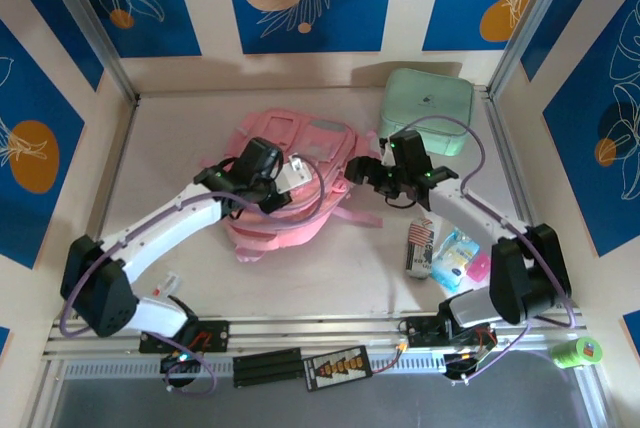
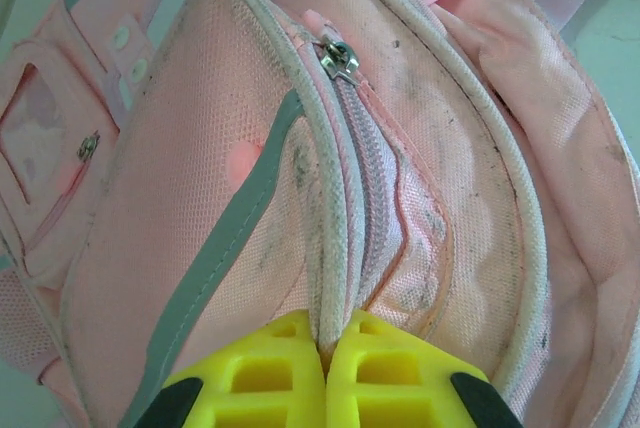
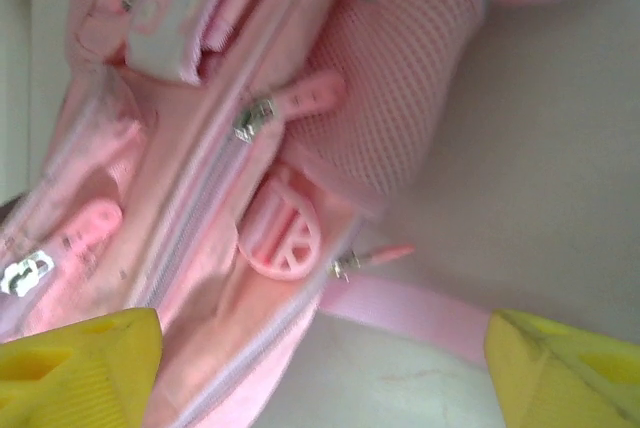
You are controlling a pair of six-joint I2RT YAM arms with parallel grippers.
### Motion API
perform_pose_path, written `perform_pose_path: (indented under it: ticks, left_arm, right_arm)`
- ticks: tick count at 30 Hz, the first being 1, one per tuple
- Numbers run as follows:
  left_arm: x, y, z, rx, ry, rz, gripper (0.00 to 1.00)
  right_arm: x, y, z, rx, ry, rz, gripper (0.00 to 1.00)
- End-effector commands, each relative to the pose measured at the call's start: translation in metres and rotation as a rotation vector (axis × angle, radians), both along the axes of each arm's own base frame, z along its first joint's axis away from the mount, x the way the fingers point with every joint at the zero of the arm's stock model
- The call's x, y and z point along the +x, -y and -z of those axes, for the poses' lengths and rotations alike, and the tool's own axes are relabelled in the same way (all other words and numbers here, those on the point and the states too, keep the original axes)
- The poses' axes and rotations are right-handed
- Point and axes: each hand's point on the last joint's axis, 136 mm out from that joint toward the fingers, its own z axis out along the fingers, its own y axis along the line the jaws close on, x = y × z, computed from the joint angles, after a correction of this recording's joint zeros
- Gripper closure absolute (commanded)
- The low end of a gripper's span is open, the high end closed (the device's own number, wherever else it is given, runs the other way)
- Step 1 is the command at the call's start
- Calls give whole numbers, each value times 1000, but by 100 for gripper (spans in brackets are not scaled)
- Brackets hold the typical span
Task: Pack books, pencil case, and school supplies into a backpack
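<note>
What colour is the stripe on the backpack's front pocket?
Grey-green stripe on the pink backpack, clearest in the left wrist view.

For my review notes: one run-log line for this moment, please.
left tool: shut on backpack seam | right tool: open over backpack side | school supplies: on table

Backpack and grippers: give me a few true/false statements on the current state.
1. The left gripper is shut on a piped seam of the backpack. True.
2. The right gripper is clamped on a strap. False: its jaws stand open over the backpack's side, holding nothing.
3. The green box lies on top of the backpack. False: it sits on the table beside it, at the far right.
4. Small packets lie on the table near the right arm's base. True.
</note>
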Motion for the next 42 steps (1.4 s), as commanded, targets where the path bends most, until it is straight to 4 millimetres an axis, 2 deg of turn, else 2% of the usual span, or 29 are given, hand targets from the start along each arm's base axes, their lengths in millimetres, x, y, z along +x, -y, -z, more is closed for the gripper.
perform_pose_path:
  ticks: [1, 7, 12, 15, 17, 20, 24, 31, 35, 38, 42]
  left_arm:
    - [6, 10, -37, -191, 94, -46, 100]
    - [1, 8, -29, -228, 71, -68, 100]
    - [-1, 9, -24, -225, 57, -64, 100]
    - [0, 9, -23, -222, 54, -64, 100]
    - [1, 9, -21, -214, 48, -67, 100]
    - [3, 9, -18, -209, 45, -74, 100]
    - [5, 7, -15, -196, 44, -85, 100]
    - [3, 11, -12, -193, 22, -65, 100]
    - [3, 11, -10, -189, 14, -63, 100]
    - [2, 10, -10, -190, 17, -66, 100]
    - [-1, 10, -10, -191, 9, -53, 100]
  right_arm:
    - [15, -24, -15, 60, 56, -106, 18]
    - [33, -56, -15, 191, 79, -255, 20]
    - [53, -53, 9, 163, 43, -217, 19]
    - [57, -50, 22, 149, 23, -206, 18]
    - [54, -54, 24, 168, 10, -234, 18]
    - [37, -67, 19, 237, 7, -338, 18]
    - [17, -69, 17, 282, 10, -407, 19]
    - [0, -62, 18, 298, 44, -438, 39]
    - [0, -58, 17, 288, 55, -423, 47]
    - [3, -54, 22, 260, 58, -395, 51]
    - [8, -47, 31, 205, 59, -354, 61]
